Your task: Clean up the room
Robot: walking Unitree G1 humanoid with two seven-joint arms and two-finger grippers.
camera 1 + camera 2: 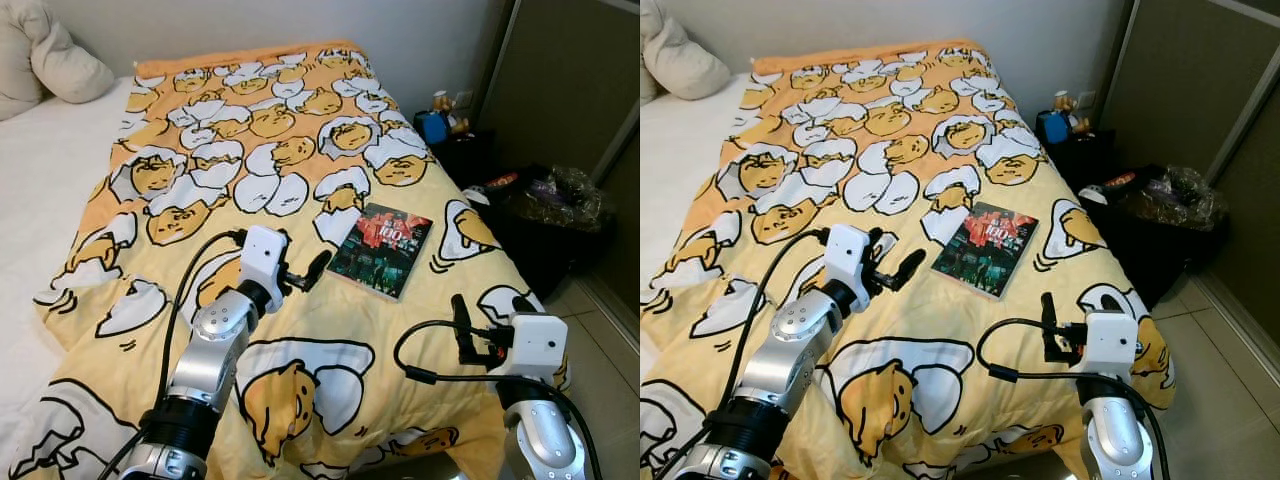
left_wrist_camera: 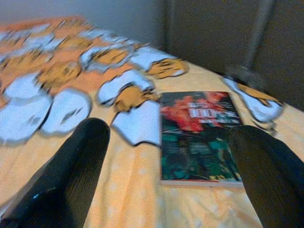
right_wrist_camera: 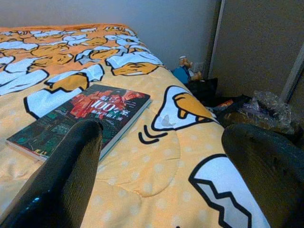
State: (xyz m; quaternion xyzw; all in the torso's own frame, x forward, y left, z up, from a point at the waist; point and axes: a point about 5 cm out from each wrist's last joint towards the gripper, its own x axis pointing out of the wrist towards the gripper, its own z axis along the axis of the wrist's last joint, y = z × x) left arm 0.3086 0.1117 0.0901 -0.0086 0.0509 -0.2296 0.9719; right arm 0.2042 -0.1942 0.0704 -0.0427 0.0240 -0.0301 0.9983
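The book point(image 1: 381, 250) lies flat on the bed point(image 1: 300, 330), not yet picked up, at about one o'clock from the left end effector point(image 1: 305, 275), which is open and empty just short of it. The right end effector point(image 1: 462, 330), toward five o'clock, looks open too.

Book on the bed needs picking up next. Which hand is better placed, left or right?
Left. The left hand hovers open beside the book, fingers aimed at its near edge. The right hand is open too, but sits farther back near the quilt's corner.
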